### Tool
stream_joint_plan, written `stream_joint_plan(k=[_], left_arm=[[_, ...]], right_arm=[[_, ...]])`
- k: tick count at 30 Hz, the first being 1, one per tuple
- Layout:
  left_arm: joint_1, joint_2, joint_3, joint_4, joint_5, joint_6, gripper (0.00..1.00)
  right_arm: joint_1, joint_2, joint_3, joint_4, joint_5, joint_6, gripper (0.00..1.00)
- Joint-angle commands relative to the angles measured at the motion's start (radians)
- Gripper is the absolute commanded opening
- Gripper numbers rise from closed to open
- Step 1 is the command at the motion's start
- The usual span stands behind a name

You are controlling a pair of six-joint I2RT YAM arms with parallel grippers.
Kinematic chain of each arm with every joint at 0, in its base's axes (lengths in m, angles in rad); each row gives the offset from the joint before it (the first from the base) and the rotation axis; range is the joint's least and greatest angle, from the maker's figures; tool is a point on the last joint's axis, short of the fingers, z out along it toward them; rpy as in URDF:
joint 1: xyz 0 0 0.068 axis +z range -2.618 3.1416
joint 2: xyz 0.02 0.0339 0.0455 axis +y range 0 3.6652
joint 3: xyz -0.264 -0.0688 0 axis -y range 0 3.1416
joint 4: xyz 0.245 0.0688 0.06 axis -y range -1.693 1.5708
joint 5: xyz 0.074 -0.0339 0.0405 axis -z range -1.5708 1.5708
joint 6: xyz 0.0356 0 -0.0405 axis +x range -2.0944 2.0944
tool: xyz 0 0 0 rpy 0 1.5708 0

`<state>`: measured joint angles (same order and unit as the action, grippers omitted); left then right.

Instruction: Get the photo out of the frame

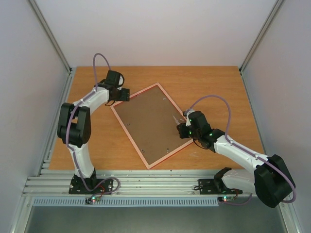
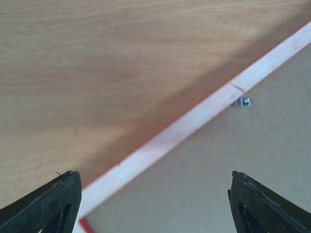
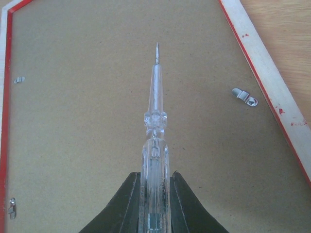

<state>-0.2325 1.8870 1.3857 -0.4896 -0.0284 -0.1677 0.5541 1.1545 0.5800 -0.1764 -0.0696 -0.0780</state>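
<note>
The red frame lies face down in the middle of the table, its brown backing board facing up. The photo is hidden under the board. My right gripper is shut on a clear-handled screwdriver, whose tip points across the board near the frame's right edge. My left gripper is open and empty above the frame's far left side. In the left wrist view its fingers straddle the pale frame rim and the board.
Small metal retaining clips sit on the board: one right of the screwdriver, two by the left rim, and one under the left gripper. White walls enclose the wooden table. An aluminium rail runs along the near edge.
</note>
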Motion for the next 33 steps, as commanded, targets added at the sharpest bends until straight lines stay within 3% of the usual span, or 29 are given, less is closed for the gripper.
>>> stream_joint_plan(k=[1, 15, 33], left_arm=[[0.033, 0.097, 0.103, 0.017, 0.143, 0.094, 0.83], [0.035, 0.285, 0.261, -0.097, 0.164, 0.095, 0.77], [0.035, 0.299, 0.243, -0.203, 0.072, -0.016, 0.53]], right_arm=[[-0.005, -0.003, -0.009, 0.029, -0.02, 0.013, 0.01], [-0.005, 0.011, -0.005, 0.032, -0.034, 0.016, 0.01], [-0.005, 0.012, -0.003, 0.032, -0.036, 0.018, 0.01]])
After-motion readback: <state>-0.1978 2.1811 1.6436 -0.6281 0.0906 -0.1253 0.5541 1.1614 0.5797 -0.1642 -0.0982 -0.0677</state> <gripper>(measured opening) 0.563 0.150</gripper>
